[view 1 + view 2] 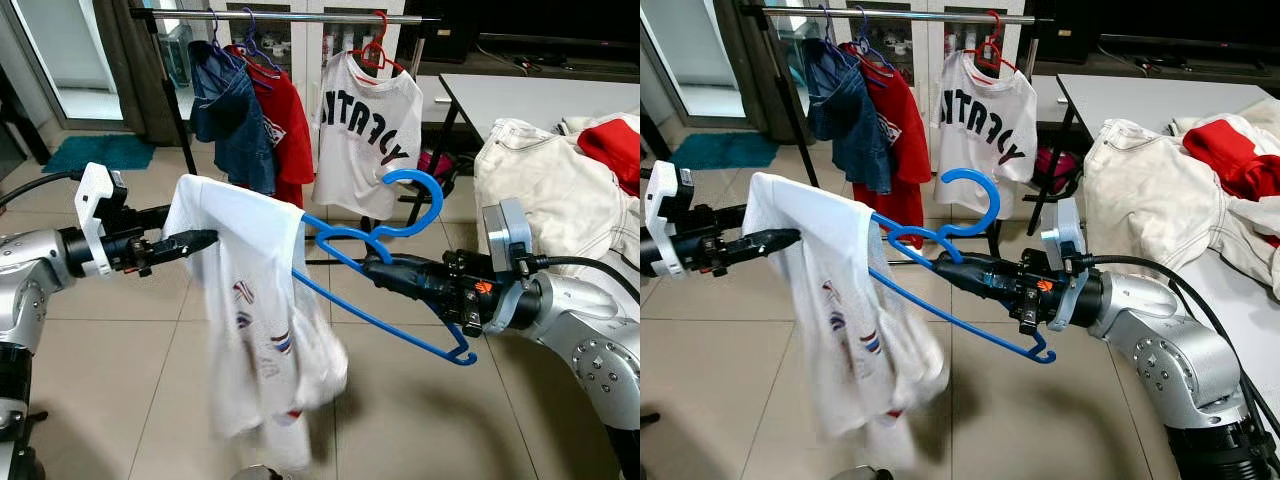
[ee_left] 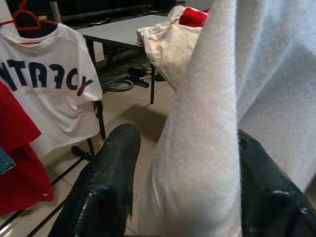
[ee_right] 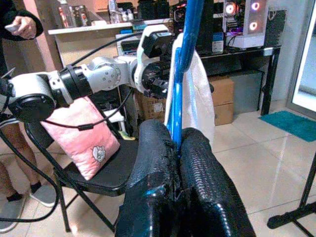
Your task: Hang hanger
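The blue plastic hanger (image 1: 385, 262) is clenched in the right end effector (image 1: 372, 268); the white printed T-shirt (image 1: 255, 310) draped on it is loose between the open fingers of the left end effector (image 1: 205, 239). The hook should probably be kept upright and lifted toward the metal rail (image 1: 290, 16) at 12 o'clock.

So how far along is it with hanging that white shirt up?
Partway. The white shirt is already draped on one arm of the blue hanger. The right gripper clamps the hanger near its hook, and the left gripper is open around the shirt's shoulder. Still left: seating the shirt fully and hooking the hanger on the rail behind.
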{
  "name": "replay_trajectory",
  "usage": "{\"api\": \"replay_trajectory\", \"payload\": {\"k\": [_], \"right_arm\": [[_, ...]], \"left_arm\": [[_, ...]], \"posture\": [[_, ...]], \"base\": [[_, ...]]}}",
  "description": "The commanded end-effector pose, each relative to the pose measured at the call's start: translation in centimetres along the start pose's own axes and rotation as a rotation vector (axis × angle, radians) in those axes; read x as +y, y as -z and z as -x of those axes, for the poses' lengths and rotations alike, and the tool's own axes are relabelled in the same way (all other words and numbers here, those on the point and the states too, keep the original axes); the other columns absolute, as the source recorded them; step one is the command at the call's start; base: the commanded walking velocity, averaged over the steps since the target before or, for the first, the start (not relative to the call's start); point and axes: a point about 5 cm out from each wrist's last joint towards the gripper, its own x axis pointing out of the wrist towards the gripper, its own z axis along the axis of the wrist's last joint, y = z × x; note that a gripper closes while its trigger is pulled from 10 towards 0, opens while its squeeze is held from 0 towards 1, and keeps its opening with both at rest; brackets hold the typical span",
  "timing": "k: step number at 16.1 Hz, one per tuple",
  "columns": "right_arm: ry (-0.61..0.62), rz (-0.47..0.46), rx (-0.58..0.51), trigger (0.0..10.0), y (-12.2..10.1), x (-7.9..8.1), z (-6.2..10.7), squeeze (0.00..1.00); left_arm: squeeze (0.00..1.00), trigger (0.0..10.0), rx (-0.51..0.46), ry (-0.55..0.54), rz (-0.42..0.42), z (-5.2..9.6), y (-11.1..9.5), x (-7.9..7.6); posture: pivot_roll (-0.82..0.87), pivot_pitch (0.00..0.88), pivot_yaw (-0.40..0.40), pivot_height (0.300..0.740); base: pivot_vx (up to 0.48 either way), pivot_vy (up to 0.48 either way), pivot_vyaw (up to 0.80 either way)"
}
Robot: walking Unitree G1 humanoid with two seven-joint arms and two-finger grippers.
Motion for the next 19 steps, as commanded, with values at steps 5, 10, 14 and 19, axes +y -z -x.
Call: {"api": "replay_trajectory", "payload": {"k": [5, 10, 14, 19], "right_arm": [[-0.004, 0.028, -0.010, 10.0, -0.7, 0.2, 0.4, 0.00], [0.017, 0.024, 0.008, 10.0, -0.4, -0.1, 0.8, 0.00], [0.041, 0.021, 0.009, 10.0, -0.2, -0.4, 1.1, 0.00], [0.061, 0.025, -0.002, 10.0, -0.3, -0.7, 1.2, 0.00]], "left_arm": [[0.00, 0.0, -0.008, 0.005, -0.031, 0.6, -0.9, 0.3], [0.00, 0.0, -0.029, -0.012, -0.020, 1.9, -1.6, 0.4], [0.00, 0.0, -0.045, -0.046, -0.015, 3.2, -2.3, 0.8], [0.00, 0.0, -0.036, -0.035, 0.008, 3.4, -2.0, 0.3]], "posture": [[-0.10, 0.000, 0.044, 0.740], [-0.10, 0.000, 0.046, 0.740], [-0.10, 0.000, 0.042, 0.740], [-0.09, 0.000, 0.043, 0.740]], "base": [[0.000, 0.000, 0.00], [0.000, 0.000, 0.00], [0.000, 0.000, 0.00], [0.000, 0.000, 0.00]]}}
